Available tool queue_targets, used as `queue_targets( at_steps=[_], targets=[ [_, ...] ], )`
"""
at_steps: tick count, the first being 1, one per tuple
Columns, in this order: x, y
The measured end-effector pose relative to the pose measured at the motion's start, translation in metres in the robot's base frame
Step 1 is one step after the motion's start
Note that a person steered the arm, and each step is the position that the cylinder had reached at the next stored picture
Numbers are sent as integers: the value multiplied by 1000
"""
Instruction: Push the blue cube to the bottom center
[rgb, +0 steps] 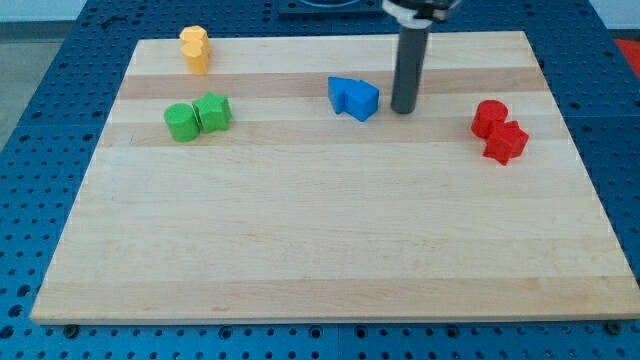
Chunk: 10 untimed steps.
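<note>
A blue cube sits on the wooden board near the view's top centre, touching a second blue block on its left. My tip stands just to the right of the blue cube, with a small gap between them. The dark rod rises from the tip to the view's top edge.
Two green blocks sit side by side at the view's left. Two yellow blocks are at the top left. Two red blocks sit at the right. Blue pegboard surrounds the board.
</note>
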<state>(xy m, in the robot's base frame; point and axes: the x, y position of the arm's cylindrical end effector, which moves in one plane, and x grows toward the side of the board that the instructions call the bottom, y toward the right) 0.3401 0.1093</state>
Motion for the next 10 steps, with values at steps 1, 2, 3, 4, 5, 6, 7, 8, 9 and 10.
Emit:
queue_targets(
  at_steps=[1,2,3,4,5,6,7,8,9,10],
  targets=[
    [-20,14],
    [-31,-7],
    [-31,-41],
    [-23,-72],
    [0,-86],
    [24,-85],
    [50,-85],
    [52,-90],
    [52,-108],
    [62,-130]
  ],
)
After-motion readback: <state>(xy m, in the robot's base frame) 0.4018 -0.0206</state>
